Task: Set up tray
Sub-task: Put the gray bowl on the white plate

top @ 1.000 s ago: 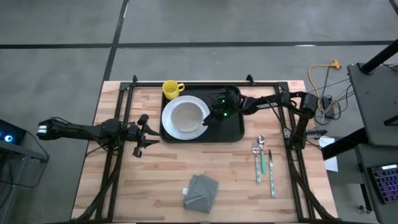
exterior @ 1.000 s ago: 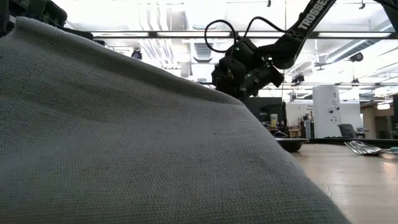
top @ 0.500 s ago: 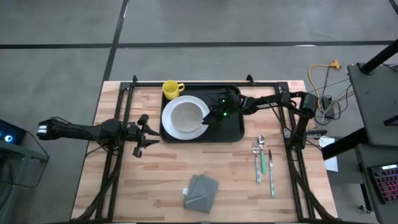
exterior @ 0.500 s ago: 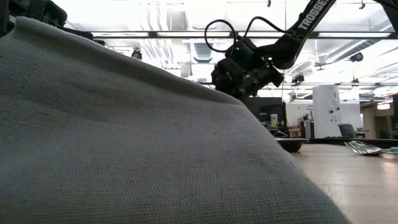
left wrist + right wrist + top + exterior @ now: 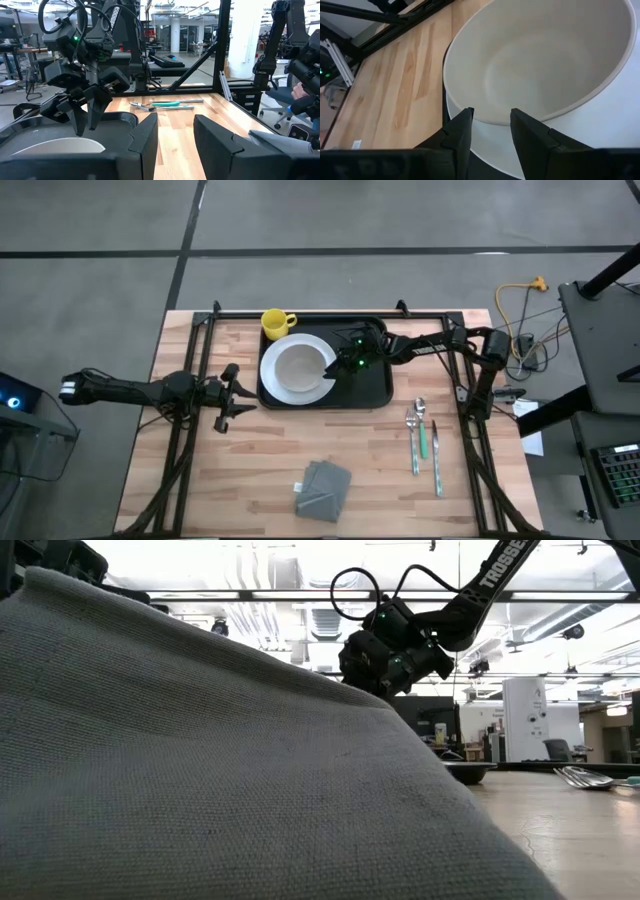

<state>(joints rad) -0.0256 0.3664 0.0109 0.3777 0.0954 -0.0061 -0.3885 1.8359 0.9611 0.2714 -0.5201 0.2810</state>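
The tray (image 5: 374, 385) is sitting at the far middle of the table (image 5: 250, 470), with a white plate (image 5: 322, 385) lying on its left half and a white bowl (image 5: 297, 369) resting on that plate. A yellow mug (image 5: 276, 323) is standing at the tray's far left corner. The right gripper (image 5: 340, 367) is hanging over the tray just beside the plate's right edge, its 2 fingers (image 5: 457, 135) parted a little way, with nothing between them, pointing down at the rim of the bowl (image 5: 540, 55). The left gripper (image 5: 232, 396) is waiting out over the bare wood just left of the tray, its fingers (image 5: 145, 137) spread with nothing held. A fork, spoon and knife (image 5: 425, 438) are lying together to the right of the tray, and a folded grey napkin (image 5: 323, 489) is lying near the front edge.
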